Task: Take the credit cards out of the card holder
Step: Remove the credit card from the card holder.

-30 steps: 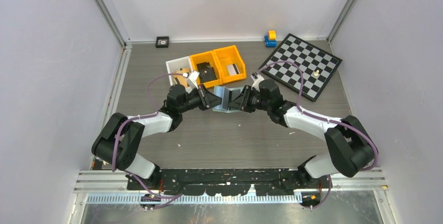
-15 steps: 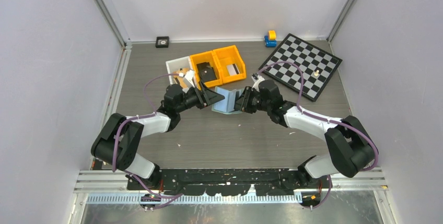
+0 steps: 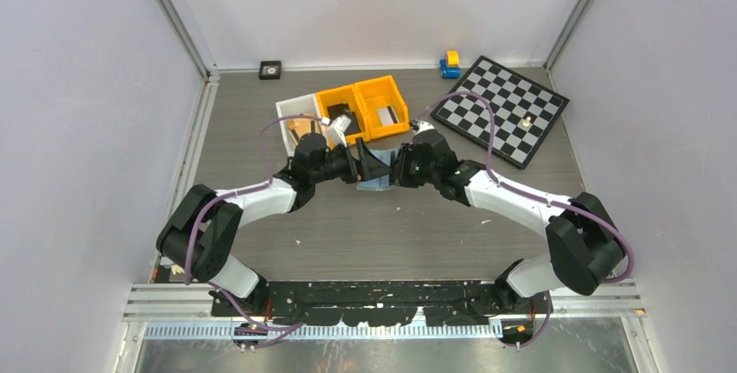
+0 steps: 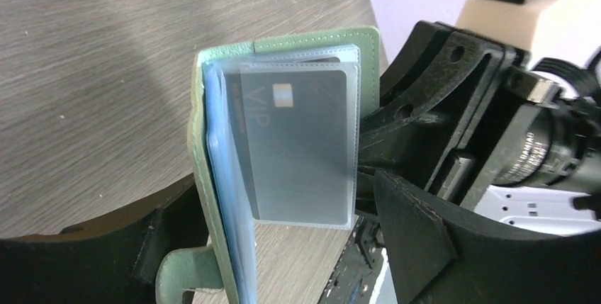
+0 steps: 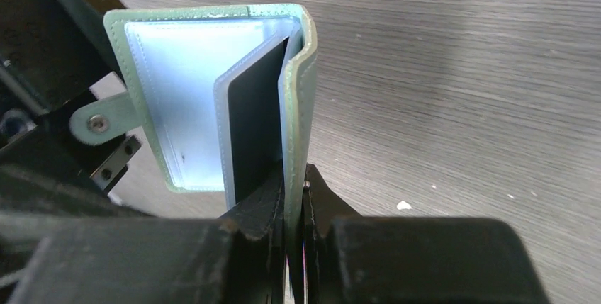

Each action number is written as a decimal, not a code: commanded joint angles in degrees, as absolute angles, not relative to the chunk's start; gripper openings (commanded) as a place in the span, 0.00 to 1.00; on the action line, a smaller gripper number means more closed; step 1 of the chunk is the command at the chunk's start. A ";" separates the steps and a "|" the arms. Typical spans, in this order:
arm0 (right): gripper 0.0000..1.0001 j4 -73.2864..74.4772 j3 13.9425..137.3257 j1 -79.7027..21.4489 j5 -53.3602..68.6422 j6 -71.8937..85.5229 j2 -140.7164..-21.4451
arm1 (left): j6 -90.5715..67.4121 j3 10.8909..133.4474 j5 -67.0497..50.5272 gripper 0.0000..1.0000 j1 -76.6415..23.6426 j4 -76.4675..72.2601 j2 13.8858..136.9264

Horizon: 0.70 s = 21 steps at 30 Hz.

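Observation:
The card holder (image 5: 205,84), pale green with glossy light-blue sleeves, stands open on its edge between both arms, at mid-table (image 3: 379,173). My right gripper (image 5: 296,201) is shut on its right-hand green cover, one finger inside and one outside. A dark credit card (image 5: 256,123) sits in a sleeve beside that cover. In the left wrist view the same card, marked VIP (image 4: 298,141), shows through a clear sleeve. My left gripper (image 4: 283,237) is open, with its fingers (image 4: 414,237) standing on either side of the sleeves and touching nothing that I can see.
Two orange bins (image 3: 369,108) and a white bin (image 3: 294,116) stand just behind the grippers. A black-and-white checkerboard (image 3: 504,112) lies at the back right, with a small blue and yellow toy (image 3: 449,63) near it. A small black square (image 3: 270,69) lies by the back wall.
My left gripper has opened, letting go of the card holder, and has slid right so its fingers flank the sleeves. The right gripper has turned slightly, still gripping the cover.

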State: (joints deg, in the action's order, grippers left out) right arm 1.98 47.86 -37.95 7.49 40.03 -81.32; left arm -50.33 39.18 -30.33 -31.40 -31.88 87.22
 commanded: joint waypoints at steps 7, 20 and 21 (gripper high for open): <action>0.01 16.72 58.01 -44.50 -16.81 34.93 -84.92 | -45.58 42.72 -26.19 0.87 -34.06 -24.81 89.08; 0.01 18.19 58.82 -45.09 -18.29 34.43 -84.27 | -47.68 42.36 -26.52 0.80 -32.06 -25.05 90.07; 0.01 18.15 58.74 -45.11 -18.33 34.47 -84.09 | -48.09 41.82 -26.57 0.77 -31.42 -25.16 89.84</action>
State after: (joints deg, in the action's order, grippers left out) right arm 18.85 55.86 -44.91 -15.53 35.31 -85.45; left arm -47.64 41.08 -26.55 -32.91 -24.47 90.28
